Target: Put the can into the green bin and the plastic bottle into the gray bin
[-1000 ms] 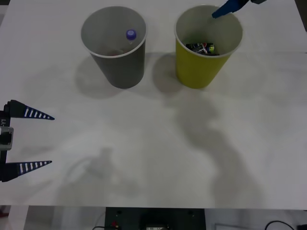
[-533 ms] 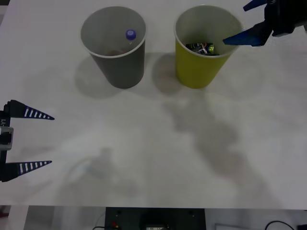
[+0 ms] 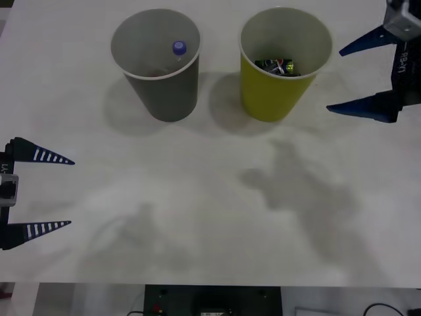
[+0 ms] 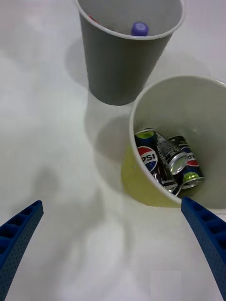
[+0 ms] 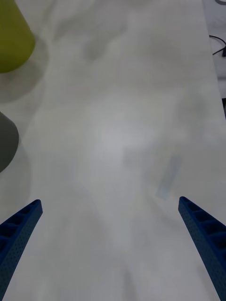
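Can (image 4: 165,162) lying inside green bin (image 3: 281,92); plastic bottle (image 3: 179,48) inside gray bin (image 3: 166,92) just left of it; right pincer (image 3: 360,76) open, empty, right of green bin; left pincer (image 3: 56,192) open, well apart over worktop (image 3: 197,197)

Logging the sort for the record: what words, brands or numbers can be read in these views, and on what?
"PSI", the visible end of a brand word beside a round red, white and blue logo: on the can lying in the green bin.
Small print on the cans beside it: too blurred to read.
The gray bin and the plastic bottle cap: no text.
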Controlling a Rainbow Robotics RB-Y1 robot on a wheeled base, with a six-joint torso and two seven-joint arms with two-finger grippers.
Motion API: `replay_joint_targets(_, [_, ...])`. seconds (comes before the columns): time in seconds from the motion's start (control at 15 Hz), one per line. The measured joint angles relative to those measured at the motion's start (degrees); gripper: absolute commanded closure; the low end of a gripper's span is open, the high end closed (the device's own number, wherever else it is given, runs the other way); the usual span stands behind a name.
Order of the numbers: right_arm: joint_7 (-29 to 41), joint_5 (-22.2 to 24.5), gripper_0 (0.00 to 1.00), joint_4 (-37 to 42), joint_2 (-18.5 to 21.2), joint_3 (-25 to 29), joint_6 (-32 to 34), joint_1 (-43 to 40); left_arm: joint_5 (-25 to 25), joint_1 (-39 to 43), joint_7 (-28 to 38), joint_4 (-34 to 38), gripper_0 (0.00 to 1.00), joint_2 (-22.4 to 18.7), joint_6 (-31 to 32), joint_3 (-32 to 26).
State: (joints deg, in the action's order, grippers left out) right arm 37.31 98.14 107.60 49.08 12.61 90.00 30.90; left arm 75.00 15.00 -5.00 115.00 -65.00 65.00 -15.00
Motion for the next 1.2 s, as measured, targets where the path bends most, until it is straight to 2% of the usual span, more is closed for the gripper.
replay_joint_targets(0.4, [-11.2, -5.5, 0.00, 1.8, 2.4, 2.2, 0.0, -11.1, 0.0, 0.0, 0.0, 0.0, 0.00, 0.0, 0.0, 0.0])
replay_joint_targets(0.8, [-12.6, -6.2, 0.00, 9.2, 5.3, 5.2, -4.3, -22.8, 0.0, 0.0, 0.0, 0.0, 0.00, 0.0, 0.0, 0.0])
replay_joint_targets(1.2, [-13.2, -6.1, 0.00, 13.6, 6.4, 8.3, -5.7, -30.3, 0.0, 0.0, 0.0, 0.0, 0.00, 0.0, 0.0, 0.0])
